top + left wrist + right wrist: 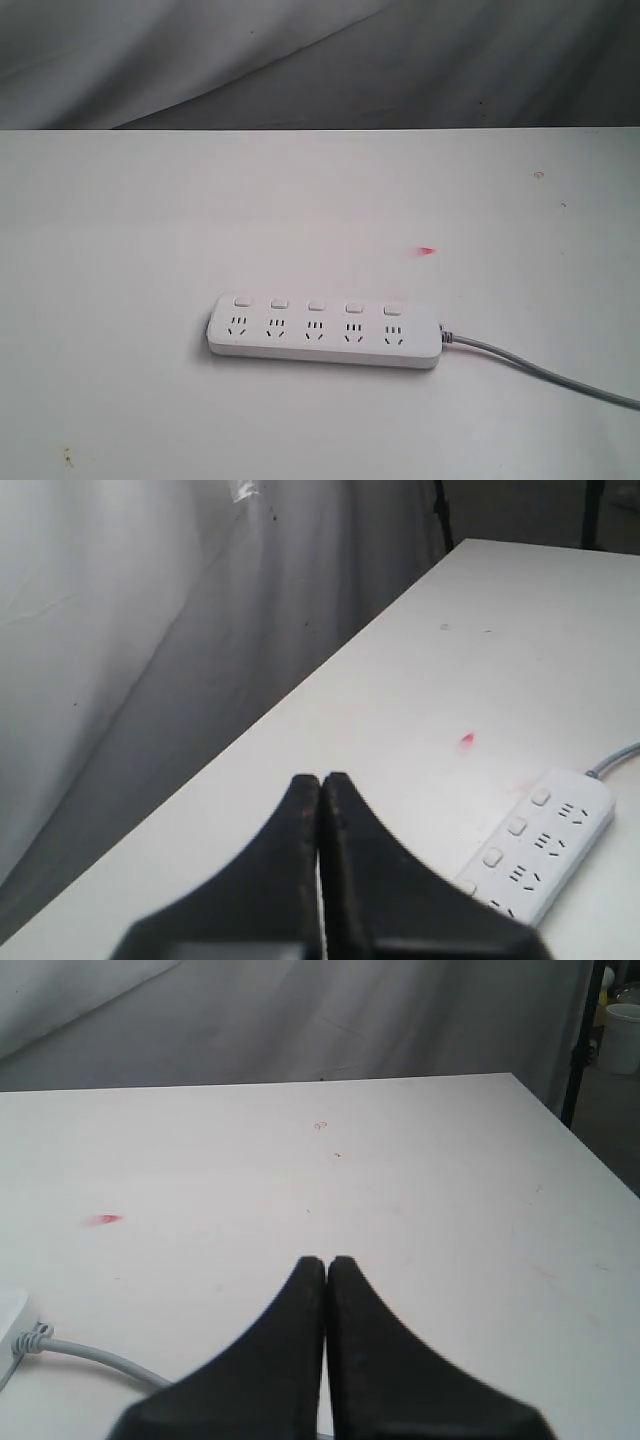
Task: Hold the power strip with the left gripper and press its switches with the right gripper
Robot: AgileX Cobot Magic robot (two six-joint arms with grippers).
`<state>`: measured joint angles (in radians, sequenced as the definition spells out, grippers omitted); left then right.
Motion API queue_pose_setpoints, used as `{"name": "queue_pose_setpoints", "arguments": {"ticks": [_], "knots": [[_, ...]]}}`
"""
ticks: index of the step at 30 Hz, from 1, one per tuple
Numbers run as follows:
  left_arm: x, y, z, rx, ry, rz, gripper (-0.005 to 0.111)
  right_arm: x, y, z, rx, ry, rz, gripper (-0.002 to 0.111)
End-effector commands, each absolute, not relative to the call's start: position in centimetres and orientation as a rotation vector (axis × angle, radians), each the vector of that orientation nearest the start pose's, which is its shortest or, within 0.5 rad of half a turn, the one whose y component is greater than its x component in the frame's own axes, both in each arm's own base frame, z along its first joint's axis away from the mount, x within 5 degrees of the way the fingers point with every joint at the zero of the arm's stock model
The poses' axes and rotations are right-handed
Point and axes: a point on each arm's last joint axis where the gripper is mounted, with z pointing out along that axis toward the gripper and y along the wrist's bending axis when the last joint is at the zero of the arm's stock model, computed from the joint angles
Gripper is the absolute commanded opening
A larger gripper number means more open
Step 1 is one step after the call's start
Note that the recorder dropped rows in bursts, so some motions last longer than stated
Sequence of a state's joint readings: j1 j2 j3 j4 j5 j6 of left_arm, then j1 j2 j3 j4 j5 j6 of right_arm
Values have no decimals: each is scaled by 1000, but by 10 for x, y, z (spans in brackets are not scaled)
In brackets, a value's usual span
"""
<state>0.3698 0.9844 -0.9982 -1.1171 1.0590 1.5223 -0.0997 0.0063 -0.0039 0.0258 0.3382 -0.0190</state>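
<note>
- The power strip (325, 332) lies flat on the white table (150, 230), sockets up. We see it in the near half of the exterior view, roughly centred, with its long axis running left to right.
- Its switches (315, 304) form a row of five along the far long edge, one above each socket. We cannot tell whether any of them is on or off.
- A grey cord (540, 367) leaves the strip's right end and trails across the table to the right edge of the exterior view.
- The left gripper (321, 780) has its jaws pressed together tip to tip, with nothing between them. It is well apart from the strip, which sits off to one side in its wrist view.
- The right gripper (326, 1262) is the same: fingers flush together and holding nothing. In its wrist view the cord passes near it and the strip's cord end is at the frame edge. We see no contact with either.
- A small red mark (427, 251) is on the table beyond the strip's right end, apart from it.
- A grey cloth backdrop (300, 60) hangs behind the table's far edge.
</note>
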Motion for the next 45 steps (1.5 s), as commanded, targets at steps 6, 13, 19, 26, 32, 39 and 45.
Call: {"name": "queue_pose_setpoints", "arguments": {"ticks": [6, 13, 19, 26, 32, 39, 45], "knots": [[219, 66, 378, 631, 1678, -292, 0, 53, -5, 183, 92, 1815, -71, 0], [226, 74, 370, 707, 1645, -229, 0, 53, -5, 183, 92, 1815, -71, 0], [227, 73, 368, 802, 1616, -160, 0, 53, -5, 183, 92, 1815, -71, 0], [227, 66, 359, 818, 1725, -233, 0, 53, -5, 183, 92, 1815, -71, 0], [227, 66, 359, 768, 1752, -272, 0, 53, -5, 183, 92, 1815, -71, 0], [234, 74, 341, 1049, 1704, -109, 0, 53, -5, 183, 92, 1815, -71, 0], [260, 95, 292, 1029, 1839, -272, 0, 53, -5, 183, 92, 1815, -71, 0]]}}
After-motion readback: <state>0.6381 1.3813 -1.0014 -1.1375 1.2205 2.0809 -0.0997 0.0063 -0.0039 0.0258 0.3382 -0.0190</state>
